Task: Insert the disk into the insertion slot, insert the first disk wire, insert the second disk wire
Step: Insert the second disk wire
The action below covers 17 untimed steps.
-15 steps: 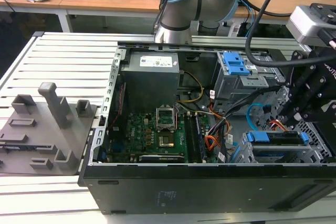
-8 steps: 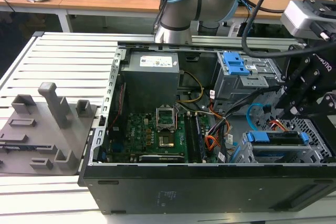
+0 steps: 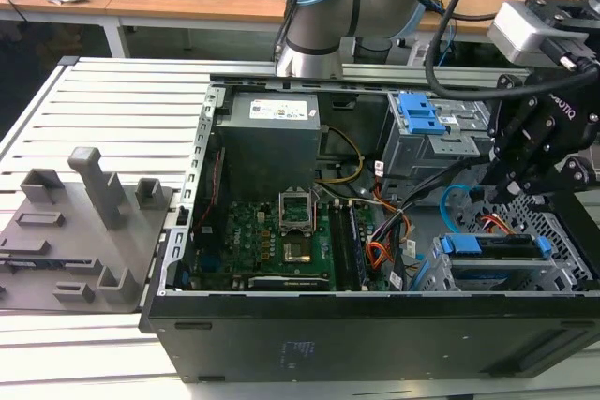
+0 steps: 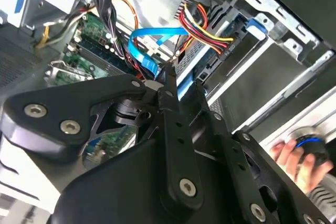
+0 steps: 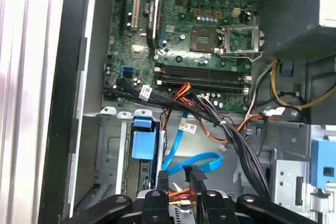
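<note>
The disk (image 3: 492,248), held in its blue carrier, lies inside the perforated silver insertion slot (image 3: 565,243) at the case's corner on the exterior view's right. Its blue carrier tab (image 5: 143,142) also appears in the first wrist view. My gripper (image 3: 502,196) hangs just above the disk's wire end, open near a flat blue disk wire (image 4: 143,45) that loops (image 5: 202,160) beside it. A red, yellow and black wire bundle (image 4: 202,24) ends in a black plug (image 4: 212,59) at the disk's edge.
The open computer case (image 3: 356,330) holds a green motherboard (image 3: 281,241), a grey power supply (image 3: 272,138) and a grey bay with blue latches (image 3: 420,114). Grey fixtures (image 3: 94,185) stand on the slatted table. A person's hand (image 4: 289,153) holds a dark object beyond the case.
</note>
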Available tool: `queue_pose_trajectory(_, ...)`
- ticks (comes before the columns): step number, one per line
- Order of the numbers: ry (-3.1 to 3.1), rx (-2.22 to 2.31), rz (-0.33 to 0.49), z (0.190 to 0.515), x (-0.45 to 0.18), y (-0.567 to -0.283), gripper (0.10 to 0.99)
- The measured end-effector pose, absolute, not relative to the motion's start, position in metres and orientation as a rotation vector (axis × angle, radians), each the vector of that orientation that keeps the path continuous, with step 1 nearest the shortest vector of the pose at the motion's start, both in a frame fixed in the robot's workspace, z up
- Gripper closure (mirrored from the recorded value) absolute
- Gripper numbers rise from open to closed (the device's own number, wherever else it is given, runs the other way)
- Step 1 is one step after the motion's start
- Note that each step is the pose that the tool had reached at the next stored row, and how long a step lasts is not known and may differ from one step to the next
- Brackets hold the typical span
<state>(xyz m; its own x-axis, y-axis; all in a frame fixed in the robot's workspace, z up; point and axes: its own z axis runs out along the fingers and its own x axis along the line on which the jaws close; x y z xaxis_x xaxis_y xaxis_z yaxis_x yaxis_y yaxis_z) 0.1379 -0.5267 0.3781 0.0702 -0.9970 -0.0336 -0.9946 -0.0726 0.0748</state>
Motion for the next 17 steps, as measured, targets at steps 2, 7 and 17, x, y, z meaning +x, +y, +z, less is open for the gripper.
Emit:
queue_pose_trajectory(2, -2.079, 2.308, -0.117, 0.377, 0.138, -0.525, 0.784)
queue_pose_trajectory(7, -2.057, 2.328, -0.117, 0.373, 0.132, -0.517, 0.784)
queue_pose_trajectory(17, -1.954, 2.389, -0.092, 0.362, 0.129, -0.515, 0.784)
